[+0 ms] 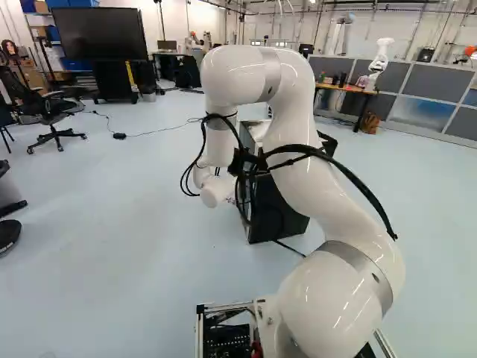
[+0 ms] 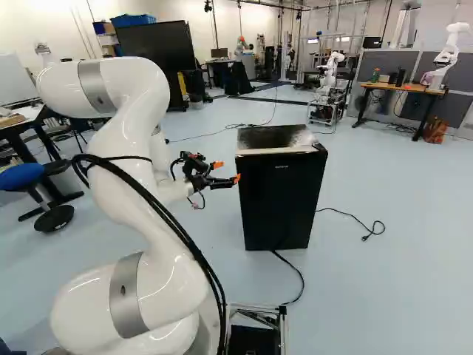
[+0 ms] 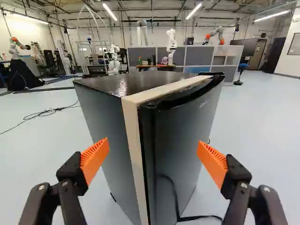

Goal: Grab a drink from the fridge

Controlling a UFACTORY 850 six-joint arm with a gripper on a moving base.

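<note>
In the right base view my gripper (image 2: 226,171) stands just left of the small black fridge (image 2: 279,200), its orange tips close to the fridge's side. The wrist view has the gripper (image 3: 153,150) open, its two orange pads wide apart. Ahead of it, the fridge (image 3: 176,140) shows a vertical corner between the fingers, with a pale strip (image 3: 133,154) between cabinet and door. The door looks closed or nearly so. In the left base view my arm partly covers the fridge (image 1: 274,216). No drink is visible; the fridge's inside is hidden.
A black cable (image 2: 297,277) runs over the floor from the fridge's foot, near the base. Another cord (image 2: 355,214) lies to the fridge's right. A blue stool (image 2: 26,176) and a table (image 2: 22,122) stand at the left. Another robot (image 2: 449,52) stands by the back desk.
</note>
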